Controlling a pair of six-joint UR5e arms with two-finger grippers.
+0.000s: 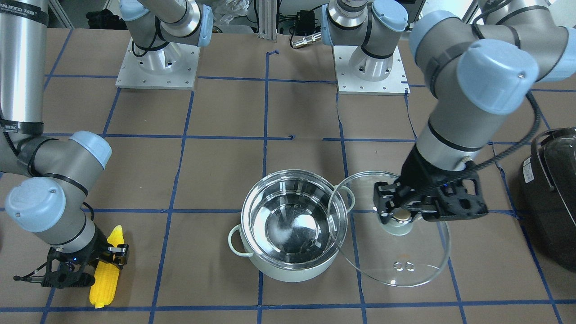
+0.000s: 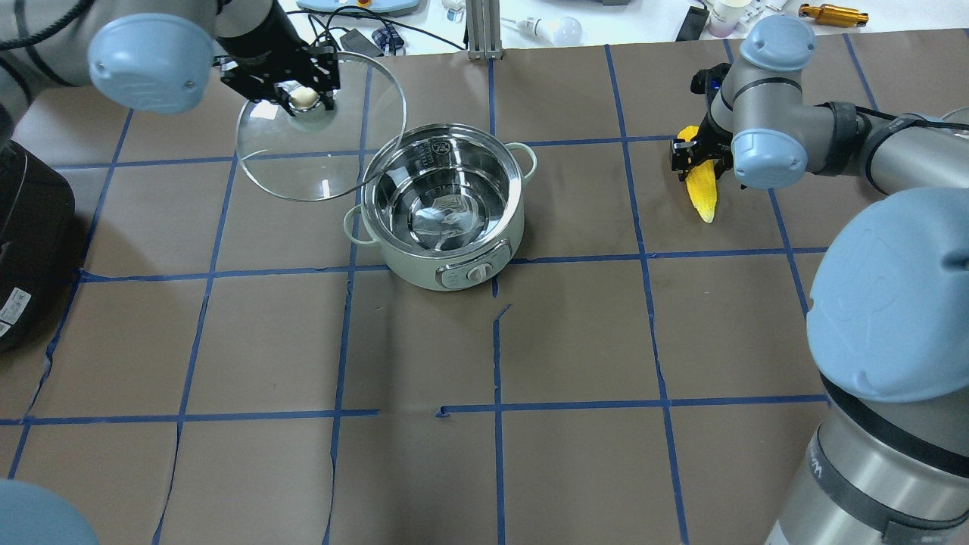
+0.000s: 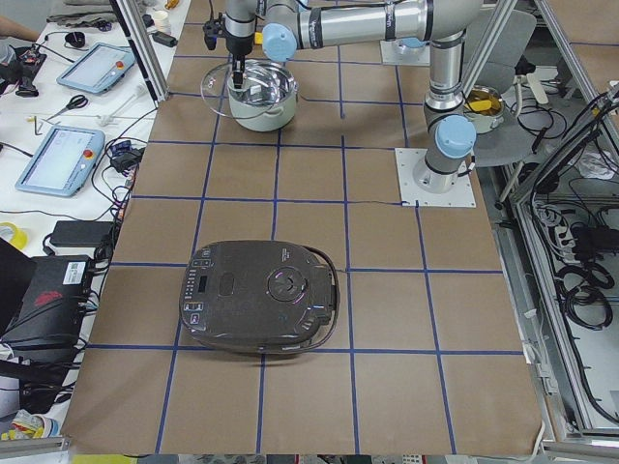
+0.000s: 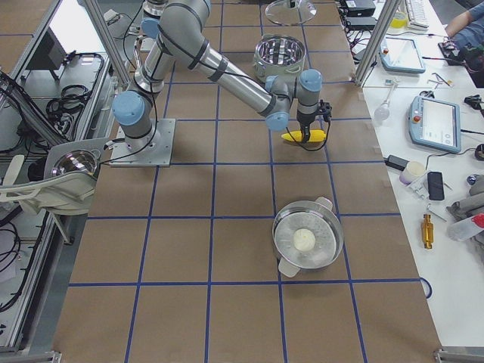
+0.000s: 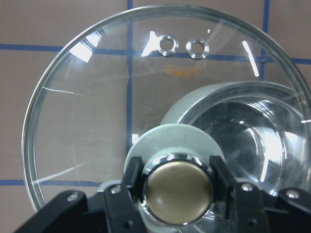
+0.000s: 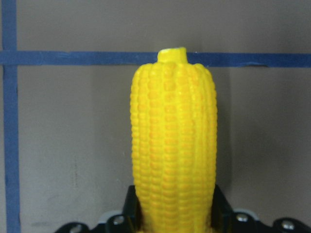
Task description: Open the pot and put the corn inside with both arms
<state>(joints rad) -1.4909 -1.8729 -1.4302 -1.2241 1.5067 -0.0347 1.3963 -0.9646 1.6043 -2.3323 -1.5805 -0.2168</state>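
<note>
Clamping the metal knob (image 5: 179, 190) of the glass lid (image 5: 92, 121) between its two fingers, my left gripper (image 1: 402, 216) holds the lid off the pot (image 1: 288, 271) and tilted. In the front-facing view the lid (image 1: 396, 263) sits right of centre, and its left edge crosses over the pot's rim and near loop handle; I cannot tell whether glass and rim touch. From overhead the same lid (image 2: 303, 170) lies in the upper left, just beside the pot (image 2: 424, 266), with my left gripper (image 2: 303, 94) above it. The pot stands upright and uncovered near the middle of the table (image 1: 225, 171), and only its shiny steel interior shows inside. My right gripper (image 1: 104, 264) is at the lower left of the front-facing view, closing around the corn (image 1: 105, 281). Its fingers straddle the cob around its middle, as the wrist view shows (image 6: 175, 145). The corn (image 2: 704, 189) is at the overhead frame's upper right, well apart from the pot, with its tapered tip pointing toward the bottom of that frame. Whether it rests on the table or is lifted clear, I cannot tell. A black appliance (image 1: 553, 198) sits at the right edge of the front-facing view, past the lid.
</note>
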